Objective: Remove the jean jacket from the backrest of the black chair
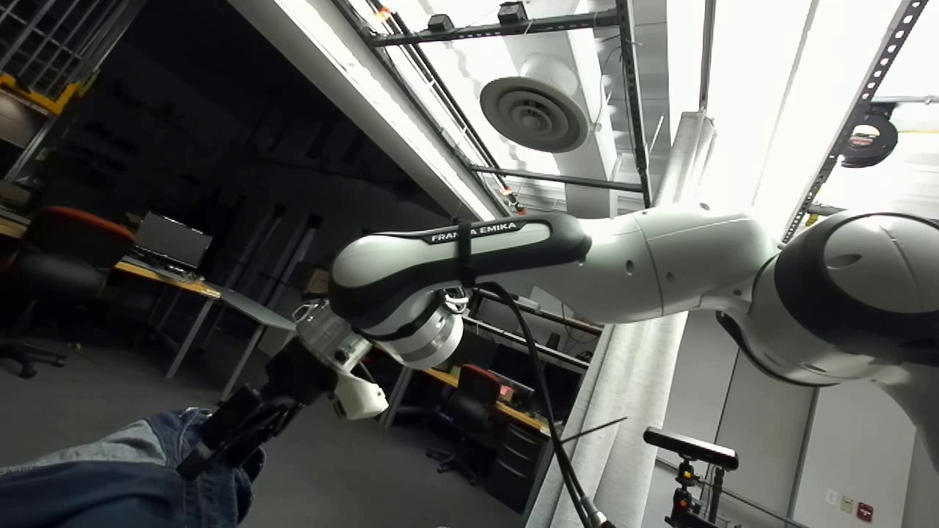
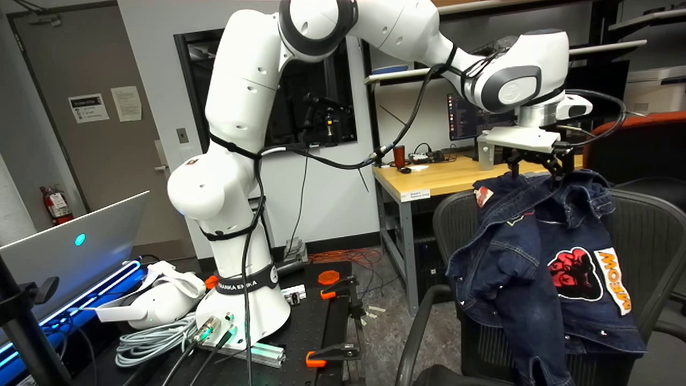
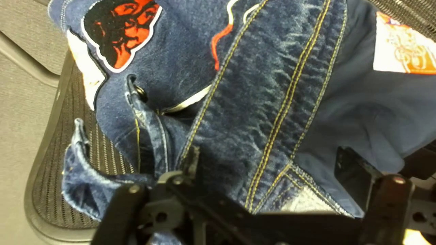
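The dark blue jean jacket (image 2: pixel 536 300), with a red and black patch and an orange lettered patch, hangs over the backrest of the black mesh chair (image 2: pixel 656 241). The jacket also shows at the lower left in an exterior view (image 1: pixel 110 488) and fills most of the wrist view (image 3: pixel 269 98). The chair's edge (image 3: pixel 44 204) shows at the wrist view's left. My gripper (image 2: pixel 537 172) points down at the jacket's collar area, atop the backrest. In the wrist view the gripper (image 3: pixel 272 166) is open, its fingers apart on either side of a stitched denim band. The fingertips' contact with the cloth is unclear.
A wooden desk (image 2: pixel 445 179) with a red cup (image 2: pixel 399 156) and a monitor stands behind the chair. An orange-topped chair (image 2: pixel 638 142) is at the far right. My base stands on a black table (image 2: pixel 316 321) with clamps, a headset (image 2: pixel 166 300) and a laptop (image 2: pixel 75 241).
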